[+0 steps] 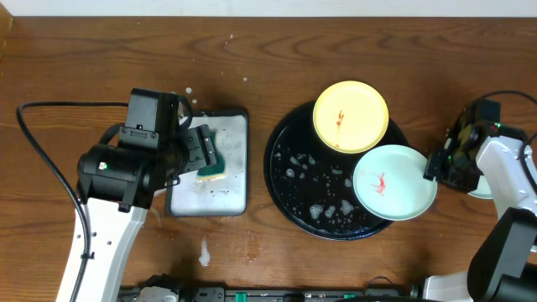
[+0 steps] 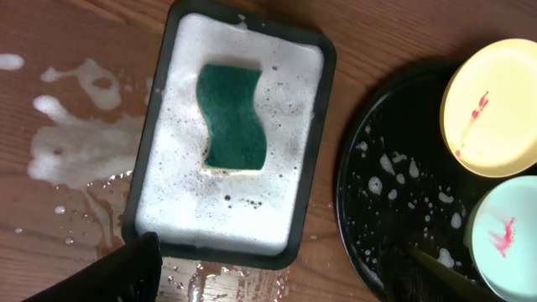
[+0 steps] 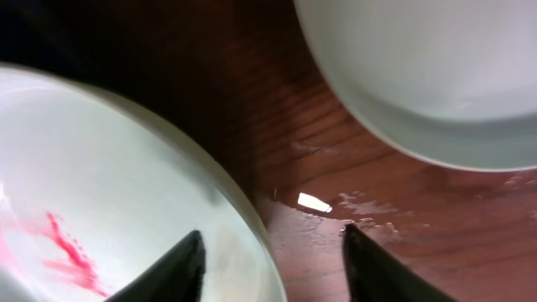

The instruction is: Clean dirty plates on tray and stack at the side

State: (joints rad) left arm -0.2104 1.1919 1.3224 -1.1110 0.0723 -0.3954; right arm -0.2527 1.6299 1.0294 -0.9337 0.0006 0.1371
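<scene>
Right pincer point(image 3: 273, 264) is down low at the edge of the mint plate point(image 3: 101, 193), fingers apart and the plate's rim between them. One fingertip rides over the plate, the other over bare wet worktop point(image 3: 277, 126). That plate sits on the right side of the black tray point(image 1: 289, 180) and overhangs its rim, with a red smear plain in the middle. The yellow plate point(image 1: 351, 116) perches on the tray's far edge, smeared too, edge to edge with the mint one. Whether they overlap I cannot tell. Off the tray, just beside the right arm, the second mint plate point(image 3: 436, 67) rests on the worktop, and no smear shows on the part in view.

Over on the other side, the left pincer point(image 2: 275, 252) hangs spread wide and empty above the foam tray point(image 2: 226, 258), with the green sponge point(image 2: 233, 117) lying in the suds below it.

So this looks like the grab on the next dirty plate. To do it well, the rim should go deep between the fingers before they close, because a wet glossy lip pinched at the very tips will likely slip. Lift it clear of the tray's raised rim first. Mind the yellow plate too: if the two do overlap, a straight drag could tip it. Then hold the plate level so the sponge can reach the smear.
</scene>
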